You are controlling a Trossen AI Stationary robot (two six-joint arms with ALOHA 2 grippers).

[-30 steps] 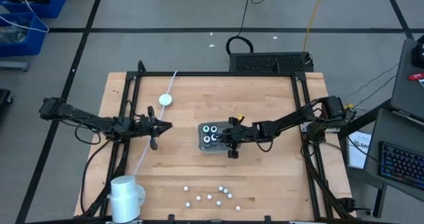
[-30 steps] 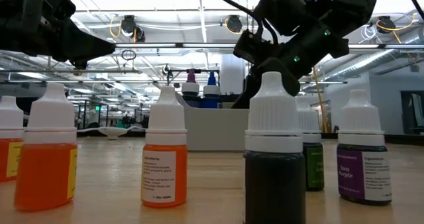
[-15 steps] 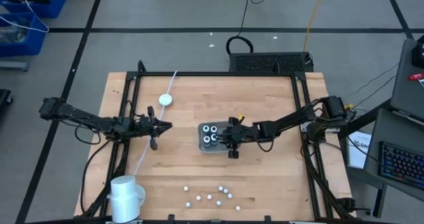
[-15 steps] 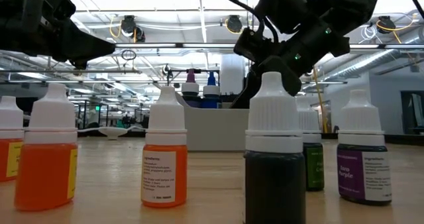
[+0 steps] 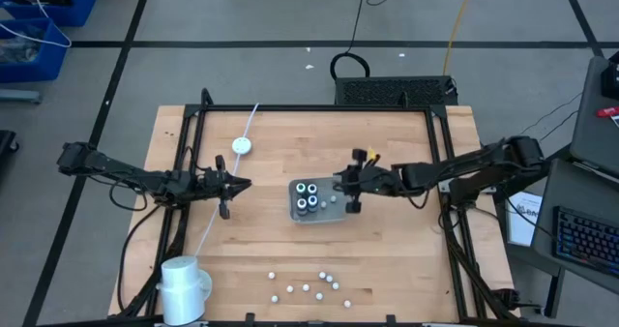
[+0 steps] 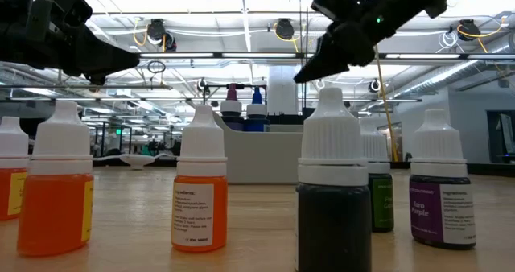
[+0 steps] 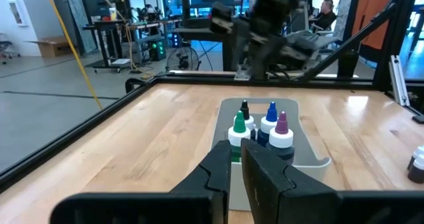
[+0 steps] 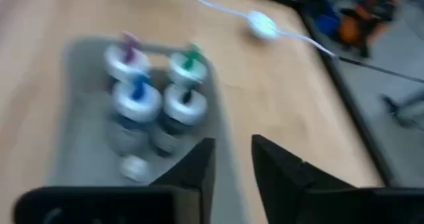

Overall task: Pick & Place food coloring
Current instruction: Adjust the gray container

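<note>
Four small food coloring bottles (image 5: 308,195) stand upright in a tight cluster on the floor of the grey tray (image 5: 325,214) at mid-table. Their tips show green, black, blue and purple in the left wrist view (image 7: 260,126). My right gripper (image 5: 350,192) hovers above the tray's right end, open, with nothing between its fingers (image 8: 232,159). It shows high up in the low view (image 6: 322,59). My left gripper (image 5: 240,183) waits left of the tray, shut, pointing level at the bottles (image 7: 236,171).
Several more bottles stand in a loose row near the table's front edge (image 5: 309,288), filling the low view (image 6: 334,191). A white cylinder (image 5: 184,286) stands at the front left. A white puck on a cord (image 5: 242,145) lies far left. A small pale thing (image 8: 136,168) lies in the tray.
My right gripper has risen from the tray and drawn back a little toward the table's right edge, rolling its wrist as it went. The four bottles stay standing in the tray.
</note>
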